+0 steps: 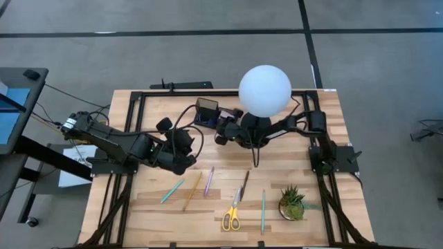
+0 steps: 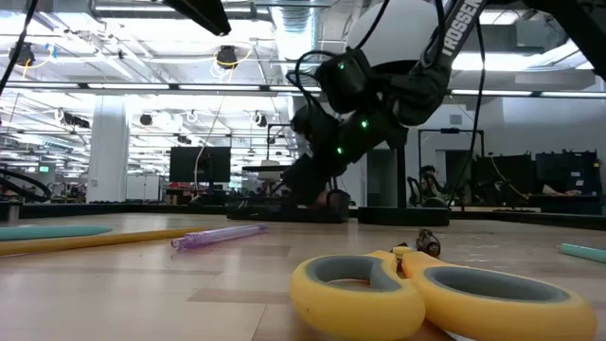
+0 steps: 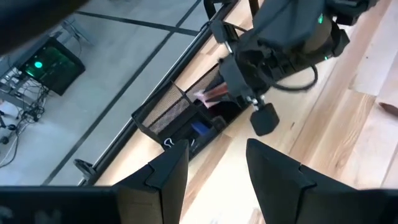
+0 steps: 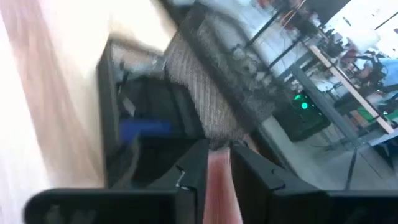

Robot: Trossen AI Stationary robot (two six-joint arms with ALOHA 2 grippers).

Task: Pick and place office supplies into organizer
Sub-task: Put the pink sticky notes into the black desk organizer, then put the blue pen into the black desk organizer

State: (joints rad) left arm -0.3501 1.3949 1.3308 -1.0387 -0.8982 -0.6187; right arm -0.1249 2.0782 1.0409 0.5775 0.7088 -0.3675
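Right gripper [image 4: 219, 163] of mine is opening around a small pink sticky-note pad [image 4: 219, 186], and the pad sits between my two dark fingers [image 4: 193, 171]. It is just over the black organizer [image 1: 206, 112], which stands near the far edge of the table [image 1: 325, 207], beside the black base of the white globe lamp [image 1: 264, 90]. From my right wrist I see the mesh wall of the organizer [image 4: 208, 102] and something blue [image 4: 144, 127] lying in one low part of it.

My left gripper [image 3: 214, 168] hangs above the wood nearby, not touching anything. Its fingers are apart and hold nothing. From there I see the organizer [image 3: 180, 115], a bit of blue [image 3: 199, 128] inside it, and the pink pad [image 3: 214, 94] in my other gripper [image 3: 233, 87].

Other things lie on the near part of the table. From left to right there is a teal pen [image 1: 172, 191], a yellow pencil [image 1: 192, 191], a purple pen [image 1: 208, 181], a dark pen [image 1: 244, 185], yellow scissors [image 1: 232, 214] and another teal pen [image 1: 263, 211]. A small green plant [image 1: 292, 203] sits in its pot to the right of them. In the low view the scissors [image 2: 426, 294] are very close, and the purple pen [image 2: 218, 235] lies farther back.
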